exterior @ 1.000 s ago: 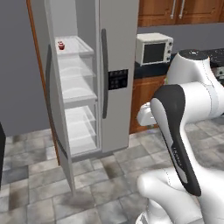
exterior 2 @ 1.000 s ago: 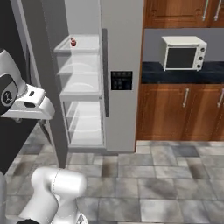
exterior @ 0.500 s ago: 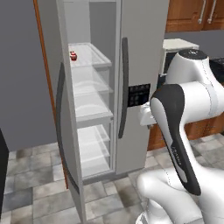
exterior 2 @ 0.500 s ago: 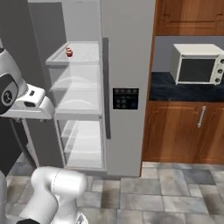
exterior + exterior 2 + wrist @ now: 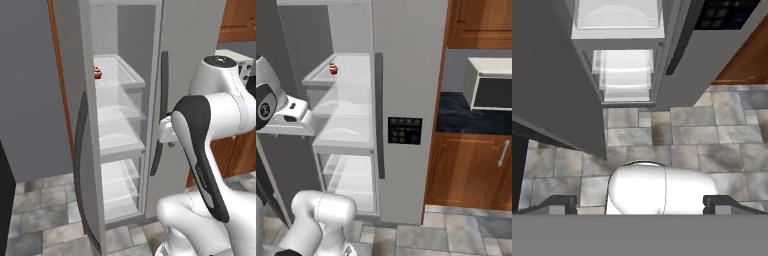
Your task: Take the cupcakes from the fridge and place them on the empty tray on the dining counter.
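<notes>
Fridge (image 5: 185, 60): tall and light grey, its left door (image 5: 75, 125) swung wide open, its right door (image 5: 406, 75) shut, with the dark dispenser panel (image 5: 404, 130) on its front.
Handles: a long dark one (image 5: 159, 115) runs down the shut door, another (image 5: 80, 165) down the edge of the open door.
Cupcakes: a small red-and-white top (image 5: 98, 73) sits on the uppermost translucent shelf (image 5: 117, 75), near its left front corner (whether that is one cupcake or two close together I cannot tell); the right base view has it (image 5: 333, 68) toward the left of that same shelf.
Lower shelves (image 5: 351, 135): bare and white.
Gripper (image 5: 640, 205): looks down at the grey tiled floor (image 5: 712, 145) in front of the fridge, its two dark tips set far apart at either side of the hand view, nothing between them.
Arm (image 5: 210, 150): folded up close to the shut door.
Surroundings: a white microwave (image 5: 488, 90) on a dark counter (image 5: 471, 115) above brown wooden cabinets (image 5: 471, 170), right of the fridge.
</notes>
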